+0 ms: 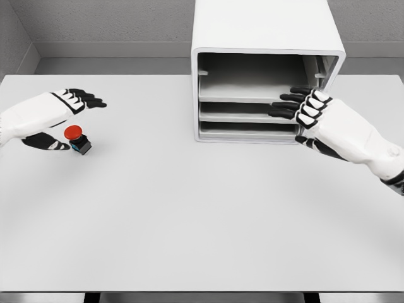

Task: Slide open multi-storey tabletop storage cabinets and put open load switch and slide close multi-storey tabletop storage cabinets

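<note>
While the cabinet [267, 95] shelves sit bare, left robot hand [53, 113] spread beside switch [77, 139], right robot hand [309, 110] spread

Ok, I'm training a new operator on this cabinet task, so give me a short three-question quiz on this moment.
1. True or false: the left hand is gripping the switch.
2. Which hand is at the cabinet front? A) left B) right C) neither
3. Fill in: the switch's round cap is coloured ____.

Key:
1. False. The switch sits on the table between thumb and fingers, which are spread.
2. B. The right hand is at the cabinet's open front, fingers pointing into the shelves.
3. Red.
</note>
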